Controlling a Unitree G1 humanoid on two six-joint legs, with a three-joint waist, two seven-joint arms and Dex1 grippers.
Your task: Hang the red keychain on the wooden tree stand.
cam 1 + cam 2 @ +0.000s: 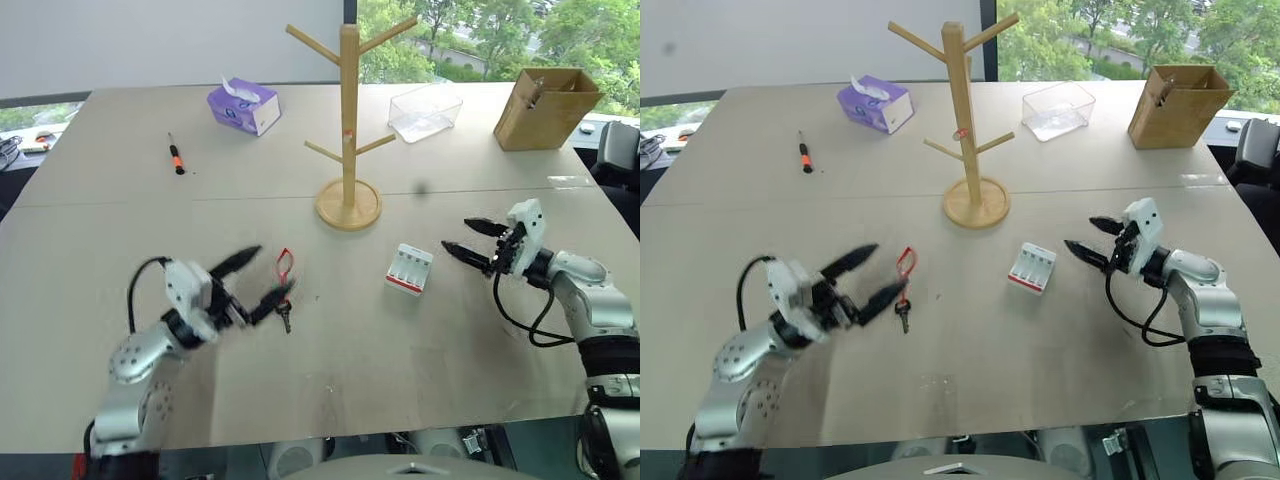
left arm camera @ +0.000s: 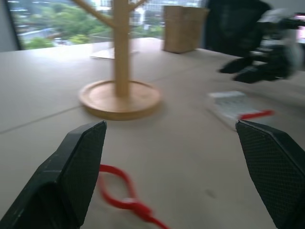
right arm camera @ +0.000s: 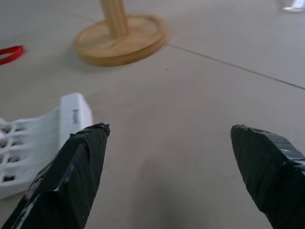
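Note:
The red keychain (image 1: 285, 264) lies flat on the table, its red loop toward the stand and its dark key (image 1: 286, 319) toward me. My left gripper (image 1: 262, 280) is open just left of it, low over the table, one fingertip close to the keychain; the left wrist view shows the red keychain (image 2: 116, 187) beside that finger. The wooden tree stand (image 1: 348, 110) rises upright at mid-table on its round base (image 1: 348, 207). My right gripper (image 1: 466, 240) hovers open at the right, pointing left with nothing between its fingers.
A white battery case (image 1: 409, 269) lies between the stand and my right gripper. Farther back are an orange-handled screwdriver (image 1: 175, 156), a purple tissue box (image 1: 243, 106), a clear plastic container (image 1: 425, 112) and a cardboard box (image 1: 545, 107).

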